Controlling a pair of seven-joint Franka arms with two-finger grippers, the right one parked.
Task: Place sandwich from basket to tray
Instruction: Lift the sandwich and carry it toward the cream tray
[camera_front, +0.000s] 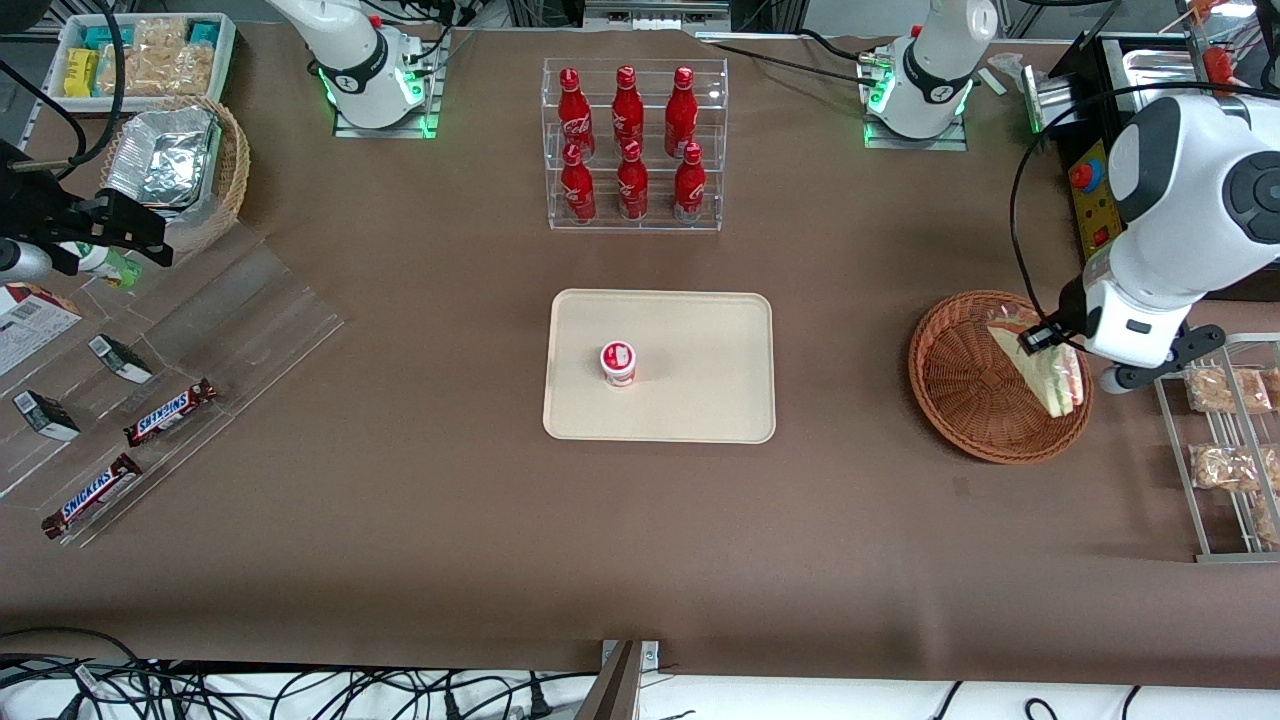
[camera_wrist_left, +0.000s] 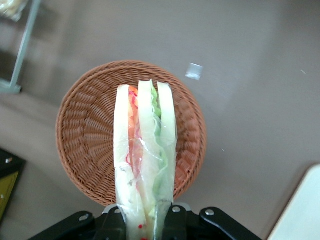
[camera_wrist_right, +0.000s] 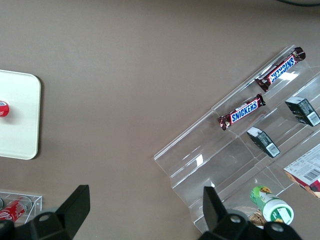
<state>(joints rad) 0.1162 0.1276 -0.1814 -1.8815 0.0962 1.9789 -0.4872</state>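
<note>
The tool (camera_wrist_left: 145, 222) pinches the clear-wrapped triangular sandwich (camera_wrist_left: 142, 155) above the reddish-brown wicker basket (camera_wrist_left: 82, 135); the cream-beige rectangular tray (camera_front: 700, 400) lies toward the parked arm

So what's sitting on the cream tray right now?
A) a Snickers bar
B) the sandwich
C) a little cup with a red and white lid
C: only the small cup stands on the tray; the gripper holds the sandwich above the basket.
</note>
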